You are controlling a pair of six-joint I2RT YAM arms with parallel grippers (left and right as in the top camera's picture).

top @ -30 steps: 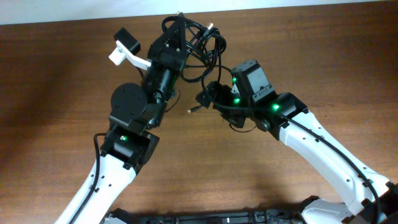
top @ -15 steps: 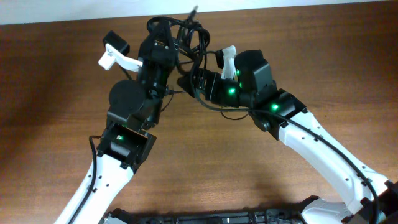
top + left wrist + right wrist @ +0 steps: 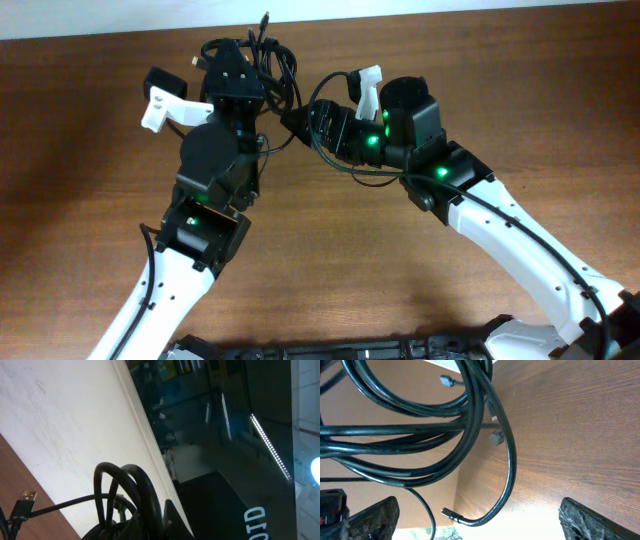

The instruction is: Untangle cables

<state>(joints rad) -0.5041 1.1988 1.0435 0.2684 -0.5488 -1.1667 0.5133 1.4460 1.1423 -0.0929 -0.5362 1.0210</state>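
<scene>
Brown wooden tabletop (image 3: 90, 120) underneath, and the left gripper (image 3: 238, 65) is clamped on the tangled bunch of thin black cables (image 3: 272, 62), lifted near the far edge. The right gripper (image 3: 479, 505) gapes wide and empty, loops right in front. Looks like it's lining up a second grab; next, probably pinch one strand and pull apart.

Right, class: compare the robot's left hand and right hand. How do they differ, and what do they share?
The left hand is shut on the cables; the right hand is open and grips nothing. The left hand sits at the tangle's thickest bunch; the right hand faces loose strands crossing before it. Both reach the same tangle near the table's far edge.
</scene>
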